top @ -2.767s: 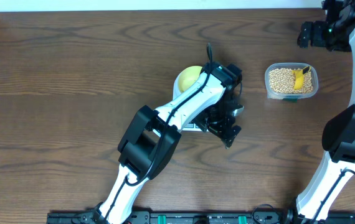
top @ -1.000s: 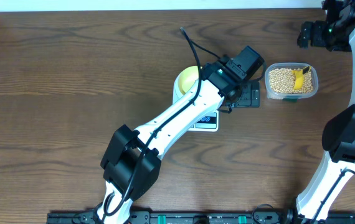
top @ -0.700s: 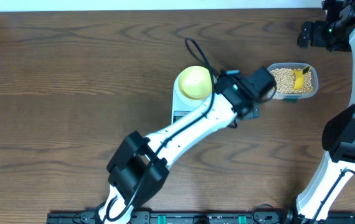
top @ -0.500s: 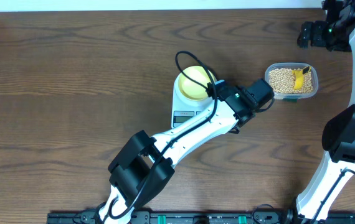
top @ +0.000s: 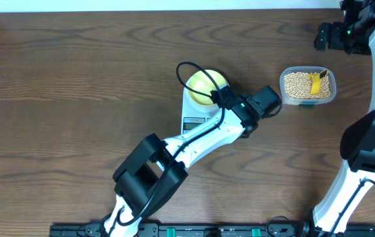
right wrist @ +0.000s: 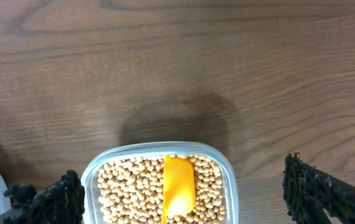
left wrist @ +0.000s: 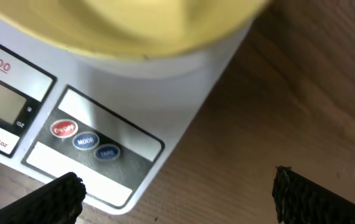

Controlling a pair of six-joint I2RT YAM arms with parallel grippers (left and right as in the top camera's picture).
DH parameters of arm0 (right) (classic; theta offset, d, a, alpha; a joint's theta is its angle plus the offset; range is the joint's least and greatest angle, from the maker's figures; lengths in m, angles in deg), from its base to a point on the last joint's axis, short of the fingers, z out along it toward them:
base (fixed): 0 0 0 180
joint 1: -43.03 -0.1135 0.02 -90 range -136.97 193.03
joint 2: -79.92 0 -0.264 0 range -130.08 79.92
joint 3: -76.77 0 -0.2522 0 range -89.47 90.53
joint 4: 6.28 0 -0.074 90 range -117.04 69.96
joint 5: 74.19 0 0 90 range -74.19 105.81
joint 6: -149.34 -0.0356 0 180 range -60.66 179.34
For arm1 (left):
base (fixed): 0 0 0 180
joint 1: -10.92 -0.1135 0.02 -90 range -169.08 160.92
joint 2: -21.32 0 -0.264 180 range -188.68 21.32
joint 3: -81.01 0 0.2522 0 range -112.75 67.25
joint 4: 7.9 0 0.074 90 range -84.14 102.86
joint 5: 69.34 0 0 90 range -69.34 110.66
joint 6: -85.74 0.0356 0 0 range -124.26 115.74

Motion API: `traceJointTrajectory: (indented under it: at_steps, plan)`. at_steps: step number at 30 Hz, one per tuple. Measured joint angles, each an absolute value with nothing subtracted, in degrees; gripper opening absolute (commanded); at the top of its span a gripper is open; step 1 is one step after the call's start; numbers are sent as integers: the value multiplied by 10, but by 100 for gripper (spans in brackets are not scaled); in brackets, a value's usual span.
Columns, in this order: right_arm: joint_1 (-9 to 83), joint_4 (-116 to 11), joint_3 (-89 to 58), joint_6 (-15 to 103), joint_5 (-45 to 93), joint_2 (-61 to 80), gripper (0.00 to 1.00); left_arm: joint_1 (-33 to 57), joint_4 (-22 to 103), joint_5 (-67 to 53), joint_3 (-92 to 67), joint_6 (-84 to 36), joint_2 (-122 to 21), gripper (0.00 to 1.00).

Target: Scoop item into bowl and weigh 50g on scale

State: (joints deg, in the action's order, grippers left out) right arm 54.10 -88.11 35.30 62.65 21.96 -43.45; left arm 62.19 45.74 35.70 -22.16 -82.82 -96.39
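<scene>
The left arm has swung toward the container and now lies across the front of the scale, while the right arm hasn't budged. Starting at the left, bare wooden table (top: 75, 79). Then the scale (top: 194, 122), with the bowl (top: 202, 89) sitting on its platform; a black cable loops over the bowl, and no beans show inside from above. The display can't be read. The left gripper (left wrist: 177, 190) hangs just off the scale's right front corner, by the buttons, fingers spread wide with nothing between them.

Further right, the clear container (top: 308, 100) holds the item (top: 296, 84), a full bed of beans, with the yellow scoop (top: 316, 83) lying on top. At the far right, the right gripper (right wrist: 180, 186) hovers just beyond that container, also spread wide and empty.

Nothing has been scooped yet. The scoop's grip wants to be well back on the handle, level and firm. Small loads should beat big ones near the target. The left arm ought to keep clear of the platform, or the reading may be off.
</scene>
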Motion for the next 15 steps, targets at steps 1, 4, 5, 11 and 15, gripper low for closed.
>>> traceJointTrajectory:
  at_steps: [1,4,5,11,15]
  plan:
    - [541,-881,353,626,220,-435,99,619,457,358,-221,-837,-964,98]
    - [541,-881,353,626,220,-435,99,614,456,360,-202,-868,-964,98]
    - [541,-881,353,626,220,-435,99,613,457,360,-193,-879,-964,98]
    - [541,-881,353,626,220,-435,99,613,459,360,-180,-915,-964,98]
    - [541,-881,353,626,220,-435,99,613,458,360,-180,-922,-964,98]
